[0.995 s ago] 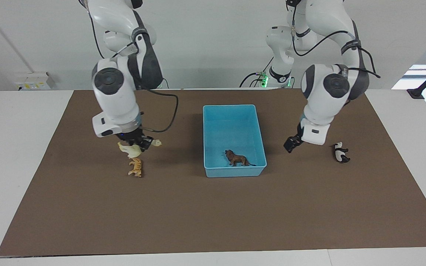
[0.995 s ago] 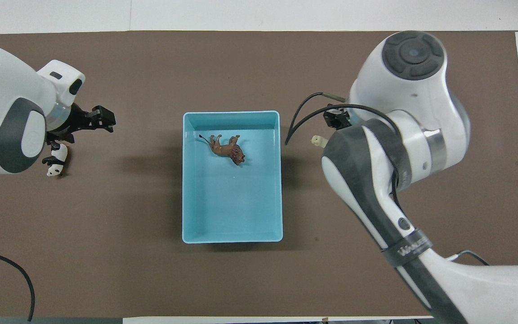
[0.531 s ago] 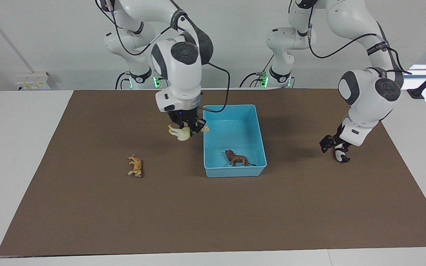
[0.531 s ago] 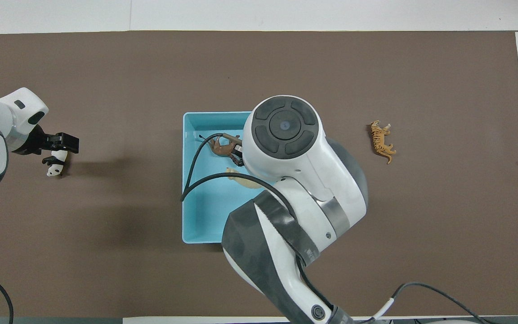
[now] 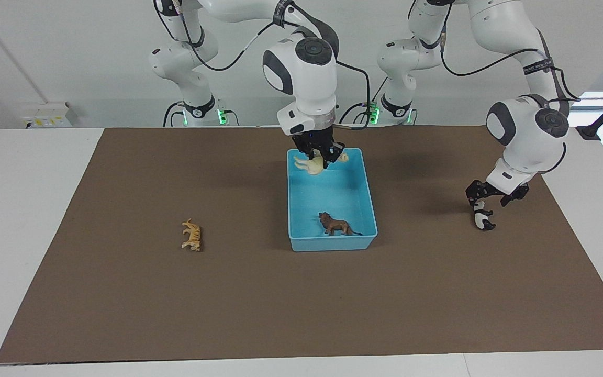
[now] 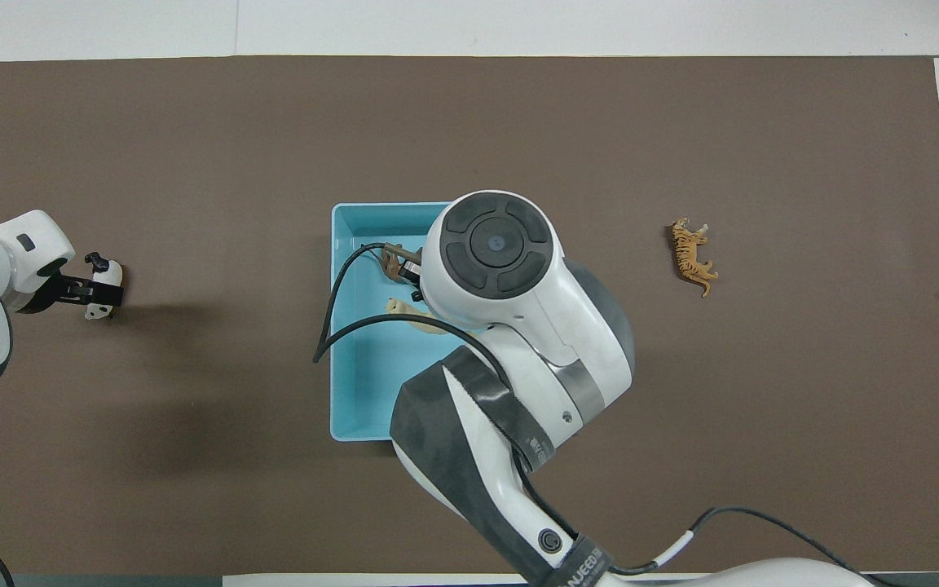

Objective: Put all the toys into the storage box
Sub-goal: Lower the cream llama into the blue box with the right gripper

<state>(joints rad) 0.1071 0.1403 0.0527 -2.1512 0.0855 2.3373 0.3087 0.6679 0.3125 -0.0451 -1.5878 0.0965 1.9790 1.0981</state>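
A: What surrounds your storage box (image 5: 369,209)?
B: A brown mat (image 5: 123,314) covers the surface. Four toys: the lion (image 5: 336,224) lies in the box, the tiger (image 5: 192,235) on the mat toward the right arm's end, nothing between it and the box.
A: And your grippers?
B: Your right gripper (image 5: 319,155) is clamped on the cream figurine (image 5: 309,164) over the box. Your left gripper (image 5: 496,194), fingers spread wide, is just above the panda (image 5: 482,220) at the left arm's end.

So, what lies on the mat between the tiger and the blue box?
Nothing. In the facing view, the brown mat is bare between the tiger and the storage box; the overhead view shows the same.
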